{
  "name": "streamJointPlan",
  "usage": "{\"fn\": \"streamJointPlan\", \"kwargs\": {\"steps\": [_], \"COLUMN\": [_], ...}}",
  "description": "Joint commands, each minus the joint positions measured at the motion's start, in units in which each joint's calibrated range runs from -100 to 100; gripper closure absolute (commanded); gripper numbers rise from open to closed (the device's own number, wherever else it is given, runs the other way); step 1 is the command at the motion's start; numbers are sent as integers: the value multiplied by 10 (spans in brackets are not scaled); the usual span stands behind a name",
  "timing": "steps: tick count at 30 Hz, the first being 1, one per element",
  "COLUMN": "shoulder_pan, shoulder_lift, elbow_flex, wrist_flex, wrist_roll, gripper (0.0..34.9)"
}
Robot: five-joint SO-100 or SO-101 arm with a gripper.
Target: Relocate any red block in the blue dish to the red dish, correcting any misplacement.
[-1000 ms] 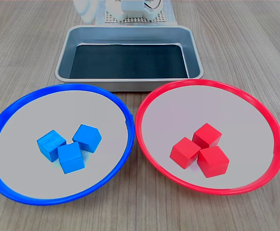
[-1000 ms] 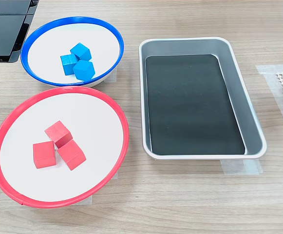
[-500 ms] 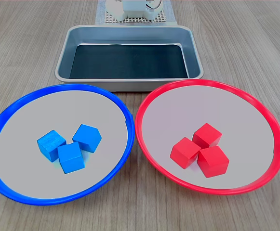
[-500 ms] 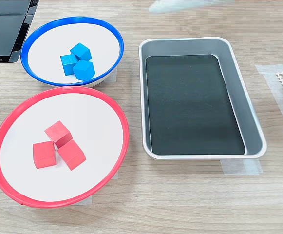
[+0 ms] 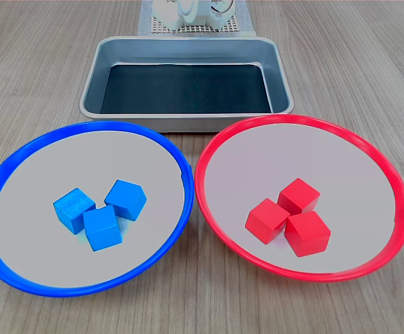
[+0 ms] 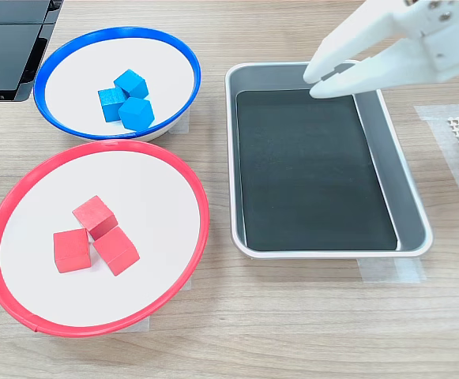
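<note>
Three red blocks (image 5: 288, 216) (image 6: 95, 237) lie huddled together in the red dish (image 5: 299, 120) (image 6: 95, 148). The blue dish (image 5: 83, 126) (image 6: 118, 31) holds three blue cubes (image 5: 97, 212) (image 6: 126, 96); no red block shows in it. In the second exterior view my white gripper (image 6: 313, 84) hangs above the far end of the metal tray, fingertips together with nothing between them, well apart from both dishes. In the first exterior view only the arm's white base (image 5: 188, 12) and the gripper's fingertips show at the top edge; the rest of the gripper is outside that picture.
A rectangular metal tray (image 5: 188, 42) (image 6: 233, 158) with a dark floor stands beside the two dishes. A black flat object (image 6: 8, 39) lies at the second exterior view's top left. The dishes nearly touch each other on the wooden table.
The white gripper has swung into the second exterior view from the top right and now hangs over the tray. The blocks and dishes have not moved.
</note>
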Motion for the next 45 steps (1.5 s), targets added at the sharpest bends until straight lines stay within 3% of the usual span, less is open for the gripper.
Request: {"fn": "streamJointPlan", "kwargs": {"steps": [1, 12, 45], "shoulder_pan": [0, 6, 6], "shoulder_lift": [-36, -86, -86], "elbow_flex": [17, 71, 129], "wrist_flex": [18, 58, 54], "wrist_roll": [-2, -3, -8], "gripper": [346, 346, 346]}}
